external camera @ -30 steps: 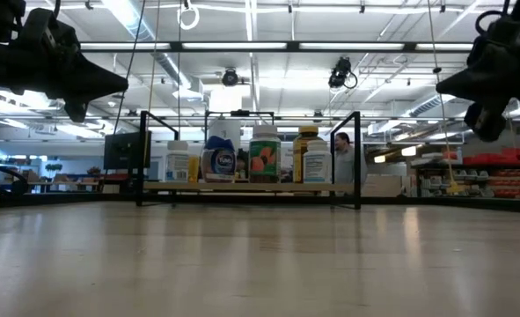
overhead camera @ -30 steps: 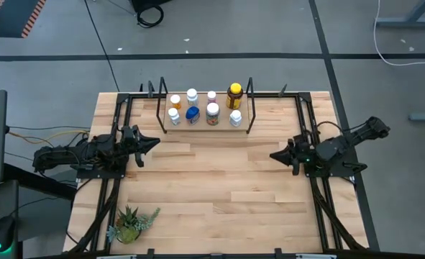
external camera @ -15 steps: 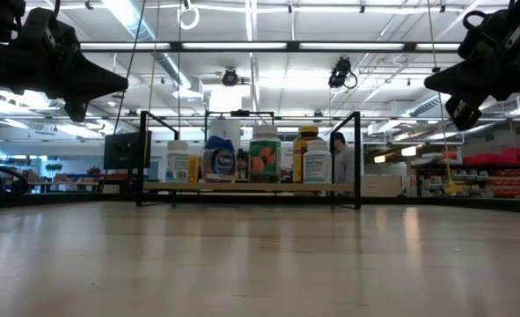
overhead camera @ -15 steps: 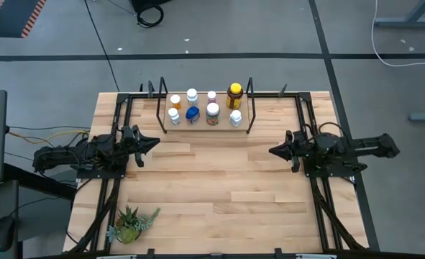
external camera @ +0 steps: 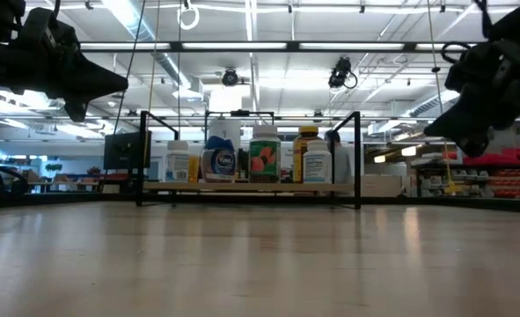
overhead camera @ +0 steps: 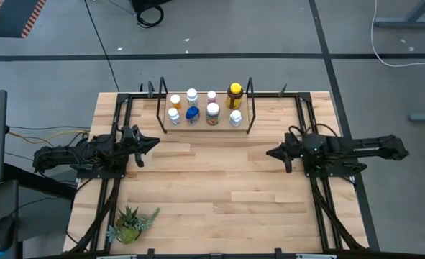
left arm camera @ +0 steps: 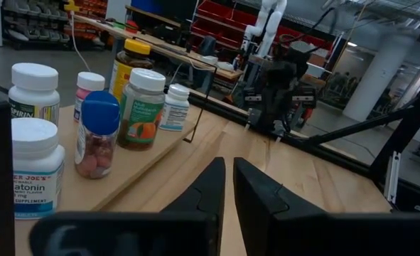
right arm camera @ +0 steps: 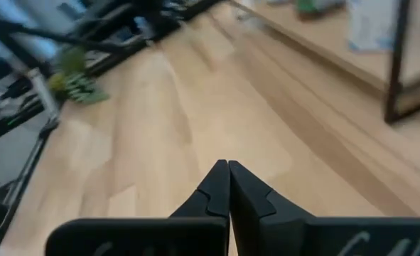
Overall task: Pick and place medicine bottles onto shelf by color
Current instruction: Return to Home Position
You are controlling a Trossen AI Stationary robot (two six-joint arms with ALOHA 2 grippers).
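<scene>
Several medicine bottles [overhead camera: 212, 114] stand upright on the shelf [overhead camera: 204, 126], a low wood plank with black wire end frames at the table's far middle. Most have white caps; one is yellow-amber [overhead camera: 234, 96], one has a blue cap [overhead camera: 192, 114]. The left wrist view shows them close, among them the blue-capped bottle [left arm camera: 99, 134] and the amber one [left arm camera: 130, 65]. My left gripper [overhead camera: 154, 142] hovers shut over the table's left side, empty. My right gripper [overhead camera: 270, 152] hovers shut over the right side, empty, pointing toward the table's middle.
A small potted green plant [overhead camera: 131, 224] stands at the table's near left corner. Black rails [overhead camera: 314, 188] run along the table's left and right sides. Bare wood [overhead camera: 212, 180] lies between the two grippers and in front of the shelf.
My right arm has stretched out flatter and its gripper has moved slightly toward the table's left and down, tipping its fingers lower. The left arm and the bottles have stayed put.
</scene>
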